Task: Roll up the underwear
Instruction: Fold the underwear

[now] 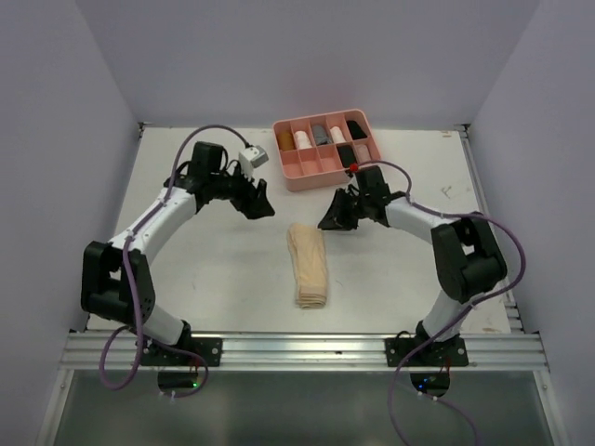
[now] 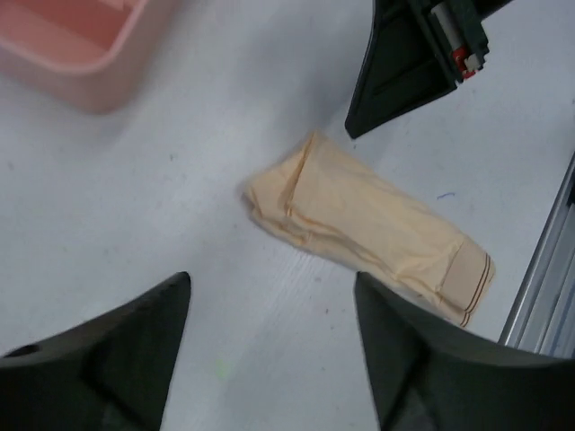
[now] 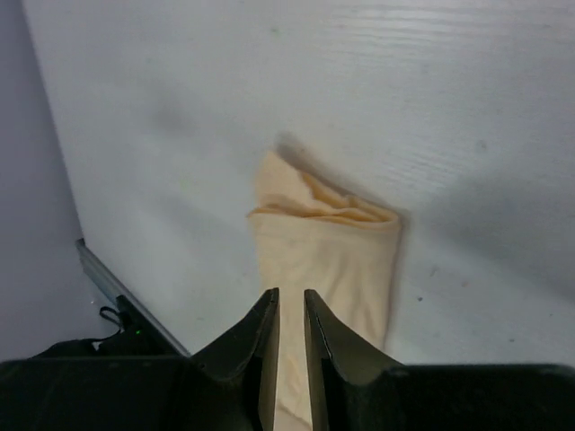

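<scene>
Pale tan underwear (image 1: 308, 266): folded into a long strip, flat on the white bench (image 1: 204, 269), lying between the two claws and nearer the arm bases than either. Left claw (image 1: 258, 198): jaws spread wide, holding nothing, raised to the left of the strip. Right claw (image 1: 333, 214): jaws nearly together with a thin gap, empty, just right of the strip's far end. Pink divided tray (image 1: 299, 177): beyond both claws.

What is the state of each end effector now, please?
Left end effector: open, holding nothing.
Right end effector: nearly closed, holding nothing; tan underwear lies on the table.
</scene>
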You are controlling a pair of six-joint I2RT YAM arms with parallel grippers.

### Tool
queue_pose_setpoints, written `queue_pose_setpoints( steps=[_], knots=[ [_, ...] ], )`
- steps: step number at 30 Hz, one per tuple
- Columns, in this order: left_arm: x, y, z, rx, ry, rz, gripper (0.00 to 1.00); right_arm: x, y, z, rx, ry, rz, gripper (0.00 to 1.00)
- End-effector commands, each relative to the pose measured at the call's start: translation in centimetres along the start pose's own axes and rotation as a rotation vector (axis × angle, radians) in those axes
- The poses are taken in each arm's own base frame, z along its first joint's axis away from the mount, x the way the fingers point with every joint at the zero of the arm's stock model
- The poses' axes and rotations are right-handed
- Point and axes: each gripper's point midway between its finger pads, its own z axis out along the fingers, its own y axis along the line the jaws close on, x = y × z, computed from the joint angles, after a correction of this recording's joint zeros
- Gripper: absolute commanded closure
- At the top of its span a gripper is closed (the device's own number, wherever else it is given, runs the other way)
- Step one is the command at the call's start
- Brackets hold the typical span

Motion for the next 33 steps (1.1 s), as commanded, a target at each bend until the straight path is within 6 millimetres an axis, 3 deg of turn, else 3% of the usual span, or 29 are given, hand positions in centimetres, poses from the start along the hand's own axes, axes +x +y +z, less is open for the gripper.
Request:
queue_pose_setpoints(
  steps=[1, 2, 3, 5, 6, 8, 9, 10, 11, 12, 13, 14, 18, 20, 21, 22, 26, 30, 31, 32, 33],
  knots=[
    [-6.4, -4.0, -2.4, 0.119, -0.190, 0.080, 0.15, -0.9, 6.4, -5.5, -0.178, -0.072, -0.094, 0.78],
    [-8.0, -3.9, -2.6, 0.116, -0.258, 0.092, 0.00, -0.2, 6.8, -6.1, -0.205, -0.066, -0.076, 0.78],
    [-7.7, -4.7, -2.6, 0.158, -0.272, -0.024, 0.00, 1.8, 6.6, -6.9, -0.224, -0.042, -0.065, 0.79],
    [-8.6, -5.0, -2.7, 0.207, -0.324, -0.038, 0.00, 3.7, 6.0, -7.2, -0.235, -0.019, -0.042, 0.80],
    [-8.2, -5.5, -2.3, 0.257, -0.311, -0.078, 0.00, 5.6, 4.8, -7.2, -0.226, 0.011, -0.022, 0.81],
    [-8.4, -6.9, -2.3, 0.373, -0.323, -0.052, 0.00, 6.6, 4.6, -7.1, -0.259, 0.013, 0.010, 0.83],
    [-7.7, -7.0, -1.9, 0.369, -0.311, -0.089, 0.01, 8.2, 3.8, -6.8, -0.272, 0.041, 0.041, 0.84],
    [-7.2, -7.4, -1.6, 0.364, -0.308, -0.102, 0.00, 8.6, 4.0, -6.7, -0.283, 0.047, 0.090, 0.84],
    [-8.1, -7.9, -2.4, 0.347, -0.368, -0.052, 0.00, 8.5, 4.6, -6.5, -0.317, 0.028, 0.081, 0.84],
    [-6.1, -8.1, -2.0, 0.345, -0.357, -0.146, 0.00, 9.8, 4.6, -6.1, -0.319, 0.058, 0.087, 0.83],
    [-6.0, -7.7, -1.9, 0.298, -0.389, -0.185, 0.00, 10.1, 4.6, -5.7, -0.314, 0.064, 0.091, 0.82],
    [-6.3, -7.8, -2.2, 0.290, -0.433, -0.183, 0.00, 10.2, 5.1, -5.5, -0.326, 0.064, 0.093, 0.80],
    [-2.9, -8.7, -1.2, 0.312, -0.389, -0.372, 0.00, 11.9, 6.5, -4.8, -0.375, 0.119, 0.117, 0.64],
    [-2.6, -8.8, -1.3, 0.308, -0.403, -0.385, 0.00, 11.8, 7.7, -5.2, -0.437, 0.130, 0.145, 0.48],
    [-2.3, -8.7, -1.3, 0.296, -0.406, -0.383, 0.00, 12.0, 7.7, -5.3, -0.437, 0.138, 0.159, 0.28],
    [-2.3, -8.7, -1.3, 0.293, -0.403, -0.389, 0.00, 12.0, 7.9, -5.4, -0.441, 0.148, 0.168, 0.19],
    [-3.1, -8.4, -1.8, 0.287, -0.432, -0.375, 0.00, 12.4, 7.7, -5.0, -0.444, 0.178, 0.175, 0.13],
    [-3.8, -8.8, -2.0, 0.356, -0.440, -0.420, 0.00, 13.9, 7.4, -4.0, -0.554, 0.270, 0.238, 0.09],
    [-4.4, -9.1, -2.2, 0.379, -0.465, -0.400, 0.00, 14.1, 7.6, -3.9, -0.571, 0.301, 0.312, 0.09],
    [-3.9, -9.0, -1.9, 0.389, -0.455, -0.432, 0.00, 13.5, 9.1, -4.8, -0.682, 0.270, 0.264, 0.09],
    [-3.9, -9.1, -1.8, 0.400, -0.453, -0.464, 0.00, 14.3, 7.5, -3.7, -0.647, 0.315, 0.393, 0.09]
  ],
)
